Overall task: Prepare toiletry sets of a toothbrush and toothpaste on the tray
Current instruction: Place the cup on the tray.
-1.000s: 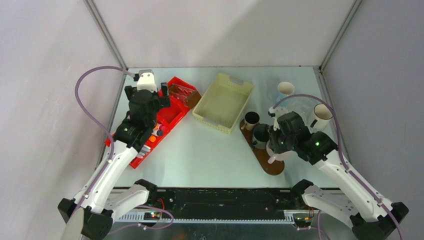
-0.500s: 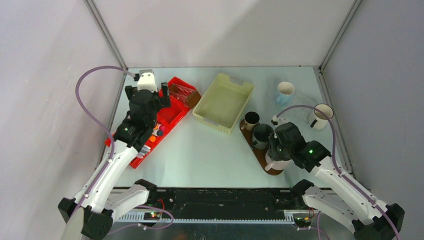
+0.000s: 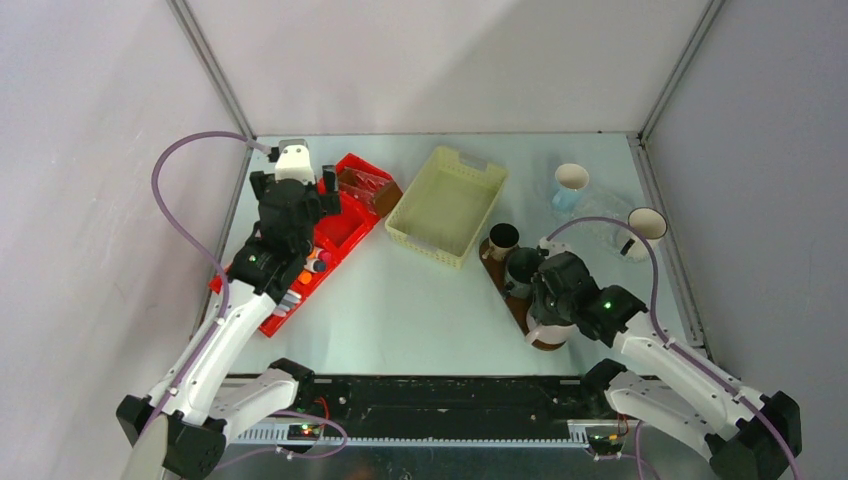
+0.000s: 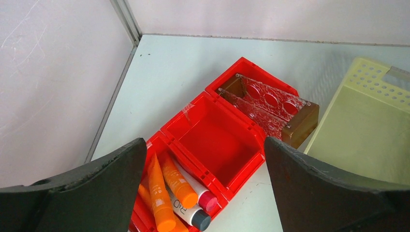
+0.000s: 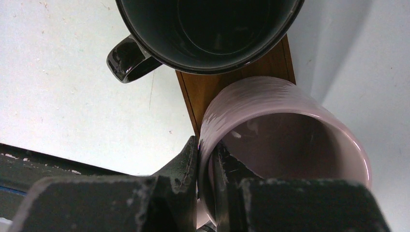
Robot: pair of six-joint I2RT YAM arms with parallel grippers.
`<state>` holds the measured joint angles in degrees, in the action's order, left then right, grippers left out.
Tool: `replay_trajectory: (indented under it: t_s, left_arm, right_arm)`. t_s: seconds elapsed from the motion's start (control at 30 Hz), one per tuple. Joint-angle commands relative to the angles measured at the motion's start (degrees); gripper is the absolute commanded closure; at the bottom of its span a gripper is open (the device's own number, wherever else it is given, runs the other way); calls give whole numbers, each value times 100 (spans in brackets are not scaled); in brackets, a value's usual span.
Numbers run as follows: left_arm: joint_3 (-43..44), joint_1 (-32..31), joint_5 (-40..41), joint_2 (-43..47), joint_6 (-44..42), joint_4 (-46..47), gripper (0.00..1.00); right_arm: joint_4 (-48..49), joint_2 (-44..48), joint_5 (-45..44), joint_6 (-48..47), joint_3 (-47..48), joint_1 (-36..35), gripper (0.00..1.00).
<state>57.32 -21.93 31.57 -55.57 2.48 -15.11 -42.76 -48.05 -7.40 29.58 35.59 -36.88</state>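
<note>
A: Right gripper (image 5: 205, 159) is clamped on the mauve mug (image 5: 270, 121) rim, at the tray (image 5: 212, 92)'s near end. Risk?
B: A thin rim pinch could slip or tip it into the dark green mug (image 5: 208, 29) just beside. Left gripper (image 4: 203, 145) is spread wide, empty, over the red bin (image 4: 217, 145).

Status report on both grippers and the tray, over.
Left gripper open above red bin, toothpaste tubes inside. Right gripper shut on mauve mug at its rim, over tray, near end. Dark mug close beside.
</note>
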Motion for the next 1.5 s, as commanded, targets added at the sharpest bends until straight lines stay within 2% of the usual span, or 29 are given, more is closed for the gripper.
replay_trajectory:
  t_s: [0.0,0.17,0.27,0.4,0.67,0.8,0.9,0.93,1.03,1.1,1.13,1.17,1.23,1.47]
  left_arm:
    - [16,40,139,-16,-125,129,2]
    - [21,40,139,-25,-133,131,2]
    - [21,36,139,-33,-134,129,2]
    - [23,33,139,-48,-134,122,2]
    - [28,39,127,-50,-126,113,2]
    - [53,35,53,-73,-85,82,2]
    - [133,37,-208,-139,37,-8,2]
    - [204,34,-381,-204,157,-75,2]
    - [454,20,-791,-411,718,-473,2]
    - [659,18,-1233,-605,1182,-772,2]
    - [761,4,-1549,-745,1355,-879,2]
    - [802,-9,-1707,-815,1678,-1039,2]
    - [859,-117,-2182,-1020,2124,-1210,2]
    - [714,-834,-2636,-2191,3400,-966,2]
  right_arm:
    - [479,-58,-344,161,105,-167,93]
    - [424,-60,-527,285,105,-317,82]
    - [435,-28,-535,306,102,-343,70]
    - [414,82,-512,360,125,-348,66]
    - [36,270,-672,464,523,-353,66]
    - [-226,403,-627,300,890,-347,58]
    - [-311,476,-633,38,1226,-335,46]
    - [-292,482,-627,-150,1294,-315,41]
    - [-230,407,-678,-616,1702,-222,33]
    - [-121,382,-777,-874,1873,-112,23]
    - [-24,396,-823,-945,1930,-30,6]
    - [34,440,-930,-1104,1940,19,3]
    - [200,512,-1097,-1319,1946,208,1]
    - [577,812,-1748,-1897,1928,459,0]
